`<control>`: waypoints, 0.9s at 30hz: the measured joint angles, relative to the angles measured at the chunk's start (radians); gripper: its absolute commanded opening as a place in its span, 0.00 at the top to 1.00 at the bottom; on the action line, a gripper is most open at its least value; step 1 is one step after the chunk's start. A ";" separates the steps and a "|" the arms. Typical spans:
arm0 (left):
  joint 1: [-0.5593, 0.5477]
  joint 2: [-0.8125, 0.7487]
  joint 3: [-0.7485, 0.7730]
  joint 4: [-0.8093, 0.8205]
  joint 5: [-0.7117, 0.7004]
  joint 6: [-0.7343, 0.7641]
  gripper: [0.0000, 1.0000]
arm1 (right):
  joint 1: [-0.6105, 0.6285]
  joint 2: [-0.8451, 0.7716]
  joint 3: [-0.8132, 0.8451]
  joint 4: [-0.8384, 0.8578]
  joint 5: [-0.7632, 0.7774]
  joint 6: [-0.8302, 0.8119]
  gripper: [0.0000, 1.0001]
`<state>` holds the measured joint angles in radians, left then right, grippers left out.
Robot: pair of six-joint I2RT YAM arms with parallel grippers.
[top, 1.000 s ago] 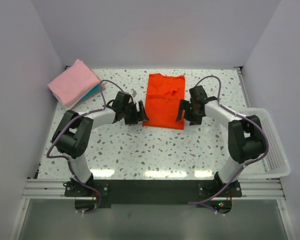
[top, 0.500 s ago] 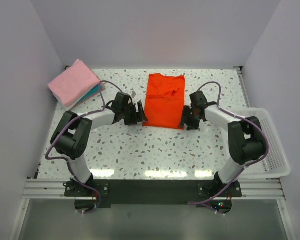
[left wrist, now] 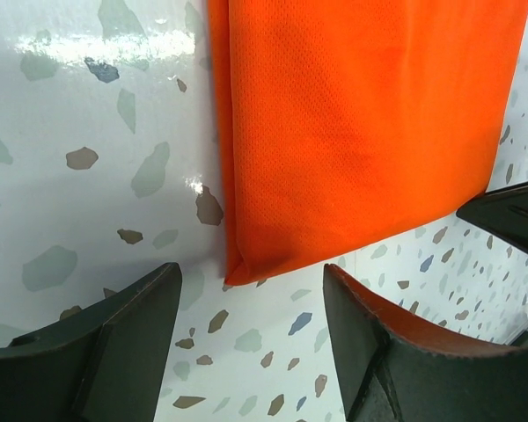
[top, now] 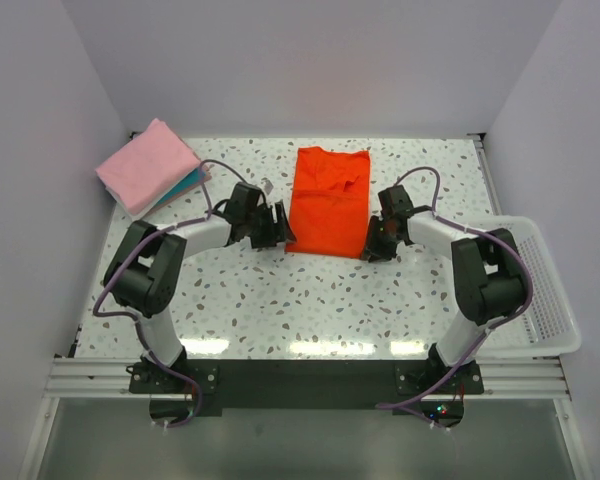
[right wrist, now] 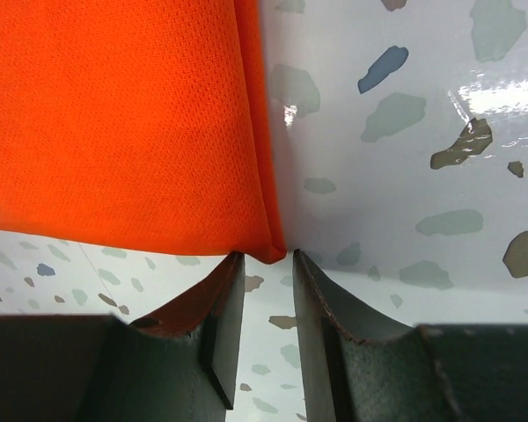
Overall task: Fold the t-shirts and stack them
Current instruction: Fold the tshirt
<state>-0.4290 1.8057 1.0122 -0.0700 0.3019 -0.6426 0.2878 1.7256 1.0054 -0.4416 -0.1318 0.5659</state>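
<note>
Terrazzo table | teal shirt mostly hidden under pink shirt

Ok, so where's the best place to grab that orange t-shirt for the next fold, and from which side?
Probably the two near corners of the orange t-shirt: left fingers on the left corner, right fingers on the right corner, coming in low from its near edge. It lies flat as a narrow rectangle, and those folded corners look firmest to pinch.

We find the flat orange-red cloth t-shirt at twelve o'clock on the speckled table, the folded pink shirt at ten, and the white mesh basket at four.
</note>
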 measured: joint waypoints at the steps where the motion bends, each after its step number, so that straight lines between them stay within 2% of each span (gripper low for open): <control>1: 0.000 0.003 0.005 -0.002 0.000 0.000 0.32 | 0.000 0.000 0.000 0.002 0.000 0.000 0.69; 11: -0.002 0.057 0.067 -0.034 -0.019 0.000 0.44 | 0.000 0.013 0.000 0.024 -0.018 -0.001 0.88; 27: -0.033 0.067 0.073 -0.076 -0.023 0.000 0.61 | 0.000 0.015 0.000 0.028 -0.019 -0.001 0.93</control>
<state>-0.4618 1.8729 1.0855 -0.1455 0.2787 -0.6426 0.2878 1.7409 1.0058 -0.4133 -0.1513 0.5652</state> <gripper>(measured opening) 0.418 0.087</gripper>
